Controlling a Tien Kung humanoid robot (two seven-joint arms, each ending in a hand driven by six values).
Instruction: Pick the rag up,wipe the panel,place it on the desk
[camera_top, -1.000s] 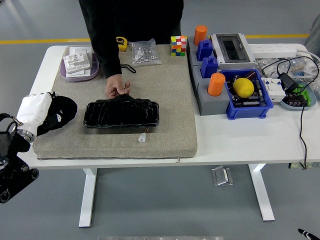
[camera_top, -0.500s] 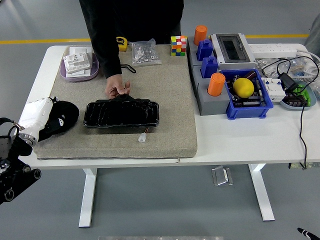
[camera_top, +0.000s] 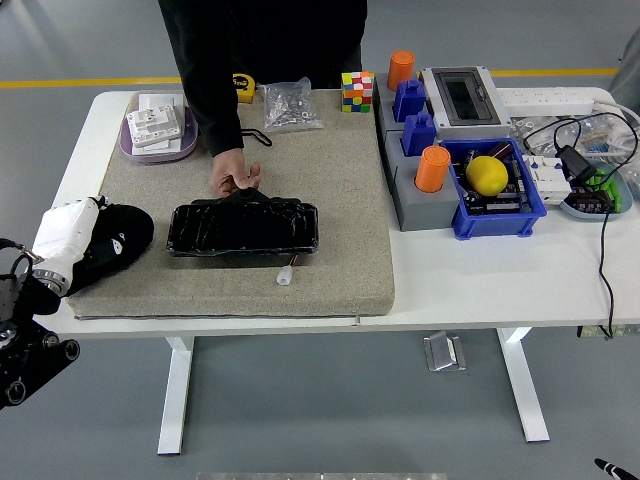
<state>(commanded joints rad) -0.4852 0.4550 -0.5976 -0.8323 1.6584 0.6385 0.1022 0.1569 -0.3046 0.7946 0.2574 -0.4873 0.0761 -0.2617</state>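
1. Rag (camera_top: 118, 243), black, lies bunched on the mat's left edge, just left of the panel (camera_top: 243, 229).
2. Left robot hand (camera_top: 68, 240) rests against its left side; grip cannot be told.
3. A person's hand (camera_top: 235, 175) steadies the panel's far edge.

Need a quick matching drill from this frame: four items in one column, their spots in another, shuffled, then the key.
Items:
1. black panel
2. yellow ball
3. Rubik's cube
4. left hand

Places:
A. in the blue bin
B. at the mat's left edge, on the dark rag
C. at the far edge of the table, right of the bag of hardware
D. middle of the mat, with a person's hand at its far edge

Pairs: 1-D, 2-A, 3-C, 4-B
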